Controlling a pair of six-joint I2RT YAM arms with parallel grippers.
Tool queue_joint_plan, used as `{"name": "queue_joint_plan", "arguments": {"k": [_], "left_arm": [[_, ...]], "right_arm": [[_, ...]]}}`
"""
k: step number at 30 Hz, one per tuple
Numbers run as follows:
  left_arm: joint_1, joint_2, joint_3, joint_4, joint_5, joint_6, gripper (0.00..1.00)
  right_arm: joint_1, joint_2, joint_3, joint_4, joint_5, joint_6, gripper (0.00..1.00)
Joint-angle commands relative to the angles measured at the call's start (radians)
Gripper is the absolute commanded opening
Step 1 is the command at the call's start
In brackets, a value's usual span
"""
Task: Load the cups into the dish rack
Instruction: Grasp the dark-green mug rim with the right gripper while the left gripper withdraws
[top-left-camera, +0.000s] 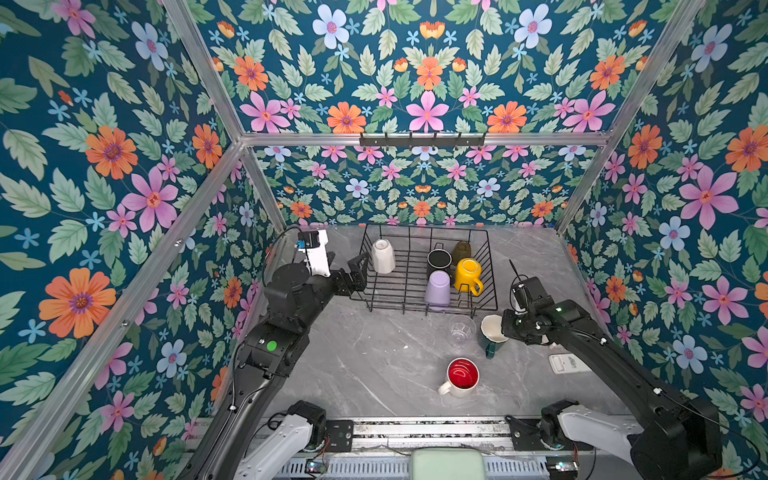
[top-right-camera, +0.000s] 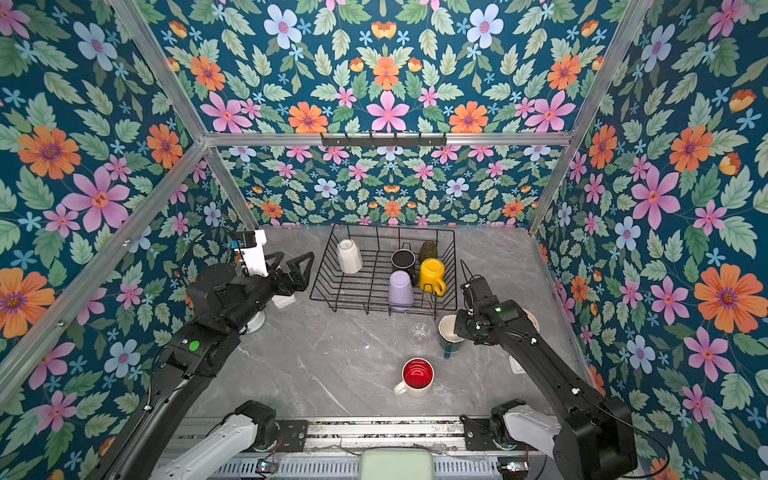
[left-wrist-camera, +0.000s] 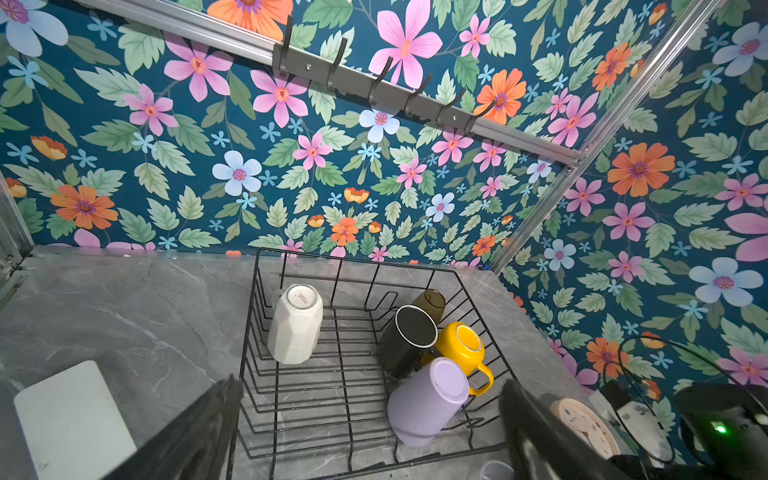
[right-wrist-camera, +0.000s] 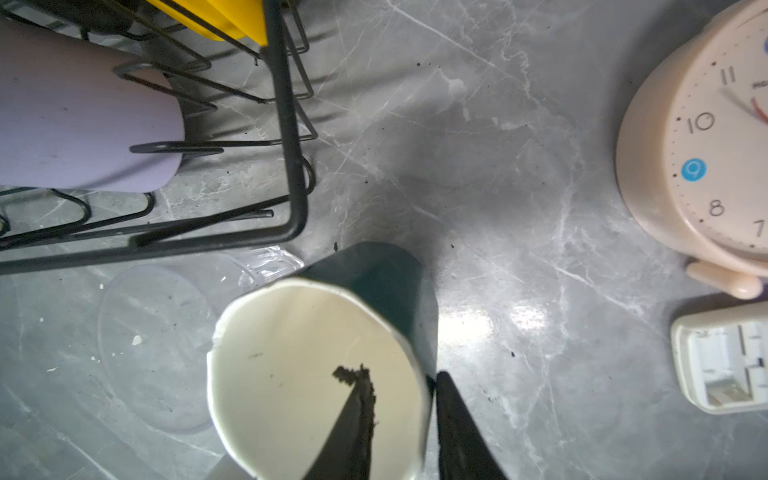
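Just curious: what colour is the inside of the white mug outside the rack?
Red. The mug shows it best in a top view.

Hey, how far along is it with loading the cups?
Done: five cups sit in the dish rack: cream mug, black mug, amber tumbler, yellow mug, lilac tumbler. In hand: the right gripper straddles the rim of the dark green mug. To load: that mug, the clear glass and the white red-inside mug.

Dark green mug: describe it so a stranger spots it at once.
Find the black wire dish rack. Before its near right corner stand a clear glass and the dark green mug. Only the mug is cream inside, the right end effector straddling its rim.
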Motion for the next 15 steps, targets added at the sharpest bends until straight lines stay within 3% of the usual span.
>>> {"name": "queue_joint_plan", "arguments": {"k": [1, 15], "left_arm": [[0.0, -0.021, -0.011, 0.004, -0.024, -0.014, 1.0], [0.001, -0.061, -0.026, -0.027, -0.035, -0.016, 1.0]], "right_arm": [[0.0, 0.014, -0.004, 0.029, 0.025, -0.011, 0.23], [-0.001, 0.029, -0.017, 0.006, 0.065, -0.022, 0.13]]}}
